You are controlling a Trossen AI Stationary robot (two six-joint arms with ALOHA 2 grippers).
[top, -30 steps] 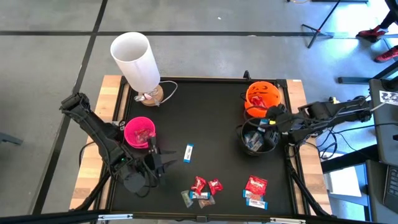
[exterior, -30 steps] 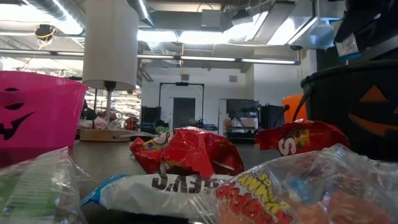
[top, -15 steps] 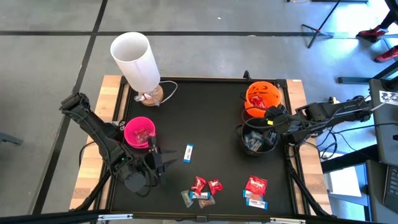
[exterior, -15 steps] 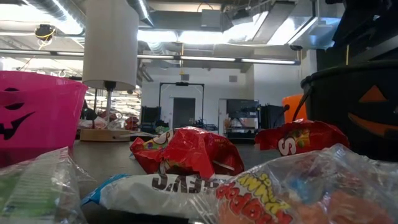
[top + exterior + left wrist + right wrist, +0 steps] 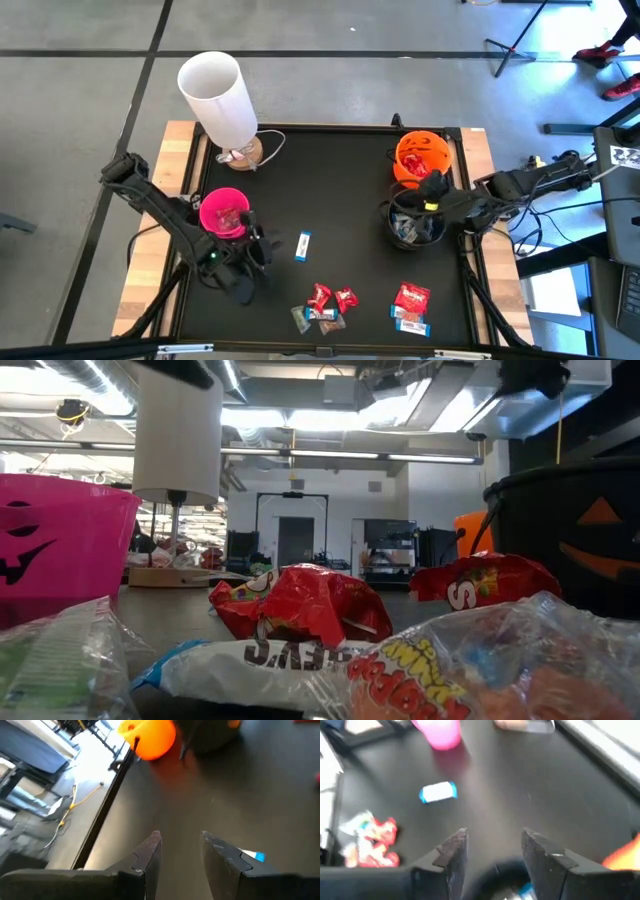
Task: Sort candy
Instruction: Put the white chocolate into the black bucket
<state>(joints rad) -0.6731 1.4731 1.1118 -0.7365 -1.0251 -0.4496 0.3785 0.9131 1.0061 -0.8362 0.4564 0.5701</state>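
Observation:
Small wrapped candy lies on the black mat: one blue-and-white piece (image 5: 304, 244) alone in the middle, a red and silvery cluster (image 5: 327, 303) near the front edge, and another red group (image 5: 411, 303) to its right. More candy lies in the black bowl (image 5: 415, 222), the pink bowl (image 5: 223, 213) and the orange bowl (image 5: 421, 154). My left gripper (image 5: 257, 250) is open, just right of the pink bowl, with the blue-and-white piece (image 5: 253, 855) beside one finger. My right gripper (image 5: 430, 192) is open above the black bowl's rim (image 5: 506, 872).
A white lamp (image 5: 219, 97) stands on a wooden base at the mat's far left. The orange bowl sits directly behind the black one at the right edge. Bare mat stretches across the middle and far side. In the low view, candy wrappers (image 5: 300, 603) fill the foreground.
My left gripper has moved a little toward the far edge and the right, closer to the blue-and-white candy. My right gripper has risen and drifted slightly toward the table's left above the black bowl. One blue-and-white candy has gone from my right gripper into the black bowl; the rest has stayed where it was.

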